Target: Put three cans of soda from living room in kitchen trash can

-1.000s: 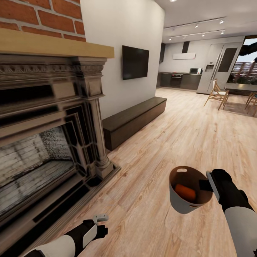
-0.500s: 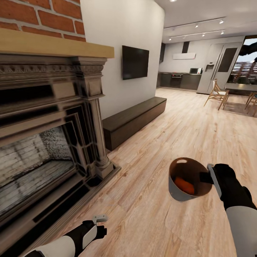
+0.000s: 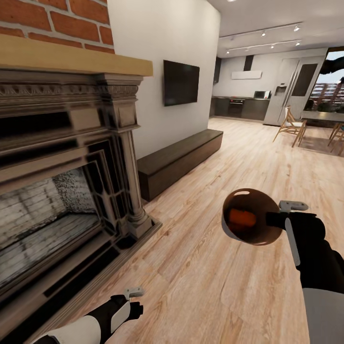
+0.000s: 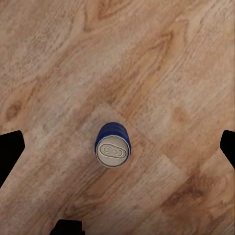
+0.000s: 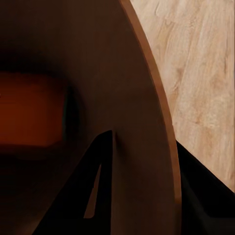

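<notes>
My right gripper [image 3: 274,220] is shut on the rim of the brown trash can [image 3: 248,217], holding it in the air above the wood floor. The can is tipped so its dark mouth faces me. An orange soda can [image 3: 242,217] lies inside, and it is a blurred orange patch [image 5: 29,110] in the right wrist view. There one finger [image 5: 98,166] is inside the bin wall [image 5: 142,98] and the other is outside. My left gripper [image 3: 134,302] hangs low at the lower left, open. Its fingers [image 4: 10,159] stand wide apart over an upright dark blue soda can [image 4: 113,144] on the floor.
The ornate dark fireplace [image 3: 62,181] under a brick chimney fills the left. A long low dark bench [image 3: 179,160] and black TV [image 3: 181,83] line the wall beyond. The kitchen [image 3: 241,105] lies far ahead, with wooden chairs [image 3: 290,126] at the right. Open floor runs between.
My right arm has lifted the trash can and tipped its mouth towards me, with the orange can still inside. The left arm has stayed put.
</notes>
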{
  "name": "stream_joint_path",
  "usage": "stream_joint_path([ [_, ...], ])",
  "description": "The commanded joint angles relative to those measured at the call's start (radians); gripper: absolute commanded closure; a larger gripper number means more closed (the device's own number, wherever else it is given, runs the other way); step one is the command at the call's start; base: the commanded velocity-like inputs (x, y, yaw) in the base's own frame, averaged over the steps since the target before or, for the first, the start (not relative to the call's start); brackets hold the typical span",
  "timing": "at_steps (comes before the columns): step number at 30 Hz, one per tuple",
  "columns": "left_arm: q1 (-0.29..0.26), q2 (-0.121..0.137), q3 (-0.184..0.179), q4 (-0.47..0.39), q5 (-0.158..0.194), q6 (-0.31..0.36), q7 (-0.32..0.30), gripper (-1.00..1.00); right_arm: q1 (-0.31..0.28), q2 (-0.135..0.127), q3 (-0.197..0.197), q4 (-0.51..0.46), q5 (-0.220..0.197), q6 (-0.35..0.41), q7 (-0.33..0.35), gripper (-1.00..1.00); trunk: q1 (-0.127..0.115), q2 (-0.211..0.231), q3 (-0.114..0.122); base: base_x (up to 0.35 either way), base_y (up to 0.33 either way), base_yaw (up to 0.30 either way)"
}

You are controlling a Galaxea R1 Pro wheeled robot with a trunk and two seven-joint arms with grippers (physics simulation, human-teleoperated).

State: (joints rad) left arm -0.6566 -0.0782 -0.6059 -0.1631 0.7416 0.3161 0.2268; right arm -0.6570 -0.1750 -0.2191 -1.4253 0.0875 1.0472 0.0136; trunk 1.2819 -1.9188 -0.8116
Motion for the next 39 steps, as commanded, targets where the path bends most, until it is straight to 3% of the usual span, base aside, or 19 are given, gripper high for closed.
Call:
stream_joint_path([
  [1, 0.0, 0.0, 0.0, 0.0, 0.0, 0.0, 0.0, -1.0, 0.0, 0.0, 0.001, -0.001, -0.014, 0.0, 0.004, 1.0, 0.004, -0.007, -0.003, 0.0, 0.0, 0.0],
  [39, 0.005, 0.002, 0.0, 0.005, 0.001, -0.003, -0.012, -1.0, 0.002, 0.002, 0.012, 0.008, -0.01, 0.0, 0.003, 1.0, 0.15, -0.273, -0.122, 0.0, 0.0, 0.0],
])
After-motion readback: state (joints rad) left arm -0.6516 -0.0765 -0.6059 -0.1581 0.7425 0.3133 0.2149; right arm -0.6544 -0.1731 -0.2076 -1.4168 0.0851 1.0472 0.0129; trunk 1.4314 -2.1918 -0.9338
